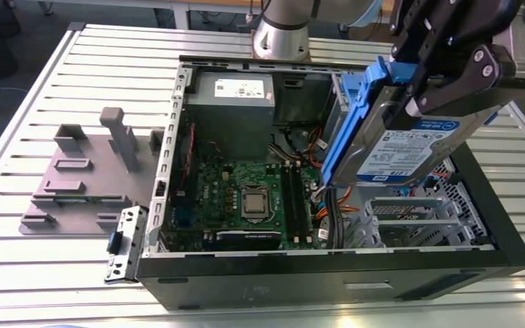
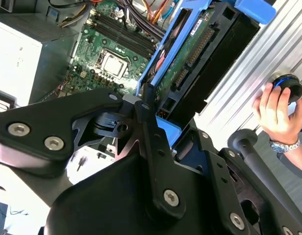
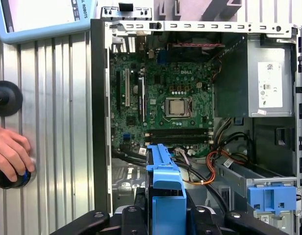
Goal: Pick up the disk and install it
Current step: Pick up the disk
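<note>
The disk (image 1: 387,119) carries a white-and-blue label (image 1: 413,145) with dark print, too fine to make out. In the first wrist view a white sticker (image 3: 270,84) with small print stands on the grey power supply (image 3: 234,90). White lettering sits on the motherboard (image 3: 156,73) above the processor socket. Blue lettering runs down the pendant (image 3: 43,32) at its edge.
</note>
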Robot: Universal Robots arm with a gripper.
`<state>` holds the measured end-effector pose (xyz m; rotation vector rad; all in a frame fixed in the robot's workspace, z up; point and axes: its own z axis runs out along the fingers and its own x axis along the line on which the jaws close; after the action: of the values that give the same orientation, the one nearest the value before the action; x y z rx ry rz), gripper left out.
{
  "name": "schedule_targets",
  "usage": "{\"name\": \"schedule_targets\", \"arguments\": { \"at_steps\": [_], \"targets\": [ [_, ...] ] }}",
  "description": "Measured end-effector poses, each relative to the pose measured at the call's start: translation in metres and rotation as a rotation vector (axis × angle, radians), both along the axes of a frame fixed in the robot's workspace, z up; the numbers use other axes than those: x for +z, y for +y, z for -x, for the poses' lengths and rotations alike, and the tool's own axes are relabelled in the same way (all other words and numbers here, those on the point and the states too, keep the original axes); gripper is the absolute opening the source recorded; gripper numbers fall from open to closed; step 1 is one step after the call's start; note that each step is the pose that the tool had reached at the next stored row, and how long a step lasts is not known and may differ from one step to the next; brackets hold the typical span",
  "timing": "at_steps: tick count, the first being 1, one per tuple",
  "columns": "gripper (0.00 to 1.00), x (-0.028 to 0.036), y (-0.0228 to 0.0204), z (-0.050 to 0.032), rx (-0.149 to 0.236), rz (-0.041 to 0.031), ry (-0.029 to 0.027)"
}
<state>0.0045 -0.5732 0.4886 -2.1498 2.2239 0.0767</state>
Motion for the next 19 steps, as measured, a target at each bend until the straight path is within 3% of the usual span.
{"name": "schedule_targets", "arguments": {
  "at_steps": [19],
  "targets": [
    [0.36, -0.0012, -0.0009, -0.0164, 0.0, -0.0001, 0.0]
  ]
}}
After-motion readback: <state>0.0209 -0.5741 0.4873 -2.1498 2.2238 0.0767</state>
